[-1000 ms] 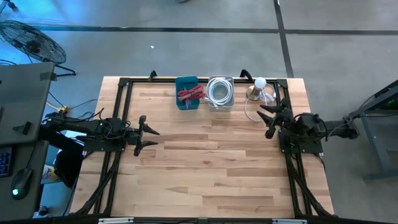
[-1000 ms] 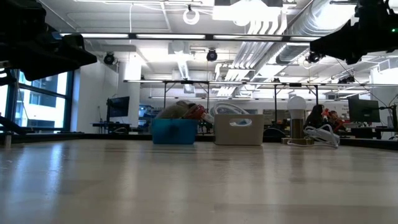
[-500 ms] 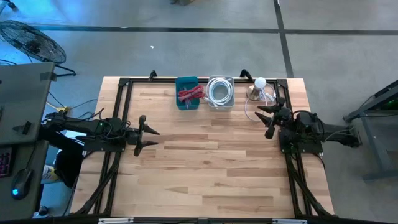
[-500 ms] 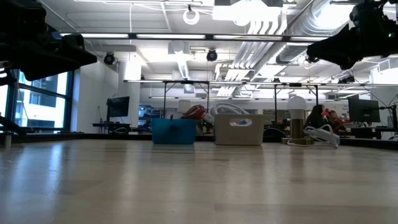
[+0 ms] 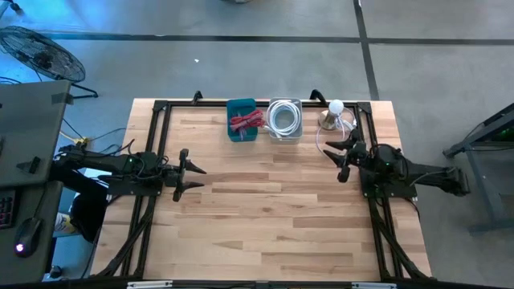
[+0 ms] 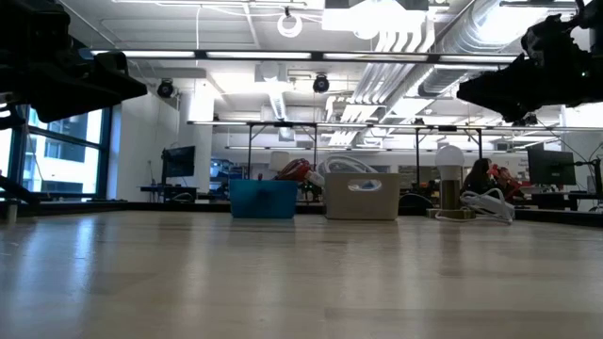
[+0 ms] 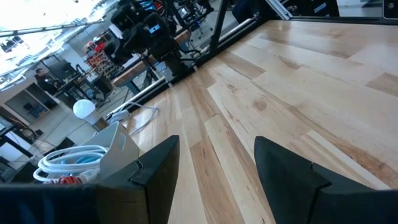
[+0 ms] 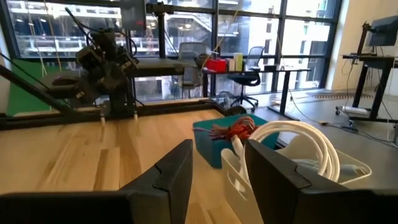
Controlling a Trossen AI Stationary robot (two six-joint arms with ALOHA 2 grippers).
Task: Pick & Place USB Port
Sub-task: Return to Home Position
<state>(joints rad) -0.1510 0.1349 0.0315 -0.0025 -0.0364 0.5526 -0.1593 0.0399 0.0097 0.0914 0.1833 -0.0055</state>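
red and white charger cables [image 5: 246, 122] are binned, only homing left

left gripper [image 5: 195, 177] hangs over the left side of the pale wooden table [image 5: 265, 225], fingers wide apart, empty. cables sit in the small blue plastic bin [image 5: 230, 120] at the back edge. right gripper [image 5: 336, 159] is partly open, holding nothing, near a white bulb lamp [image 5: 335, 107]. i'd retract it slowly, clear of the lamp.

The table [image 5: 265, 209] is smooth pale wood with a soft sheen. Its frame [image 5: 209, 103] looks matt black metal. The blue bin [image 5: 241, 137] and gray bin [image 5: 285, 136] are smooth plastic; the white cable [image 5: 275, 120] looks glossy.
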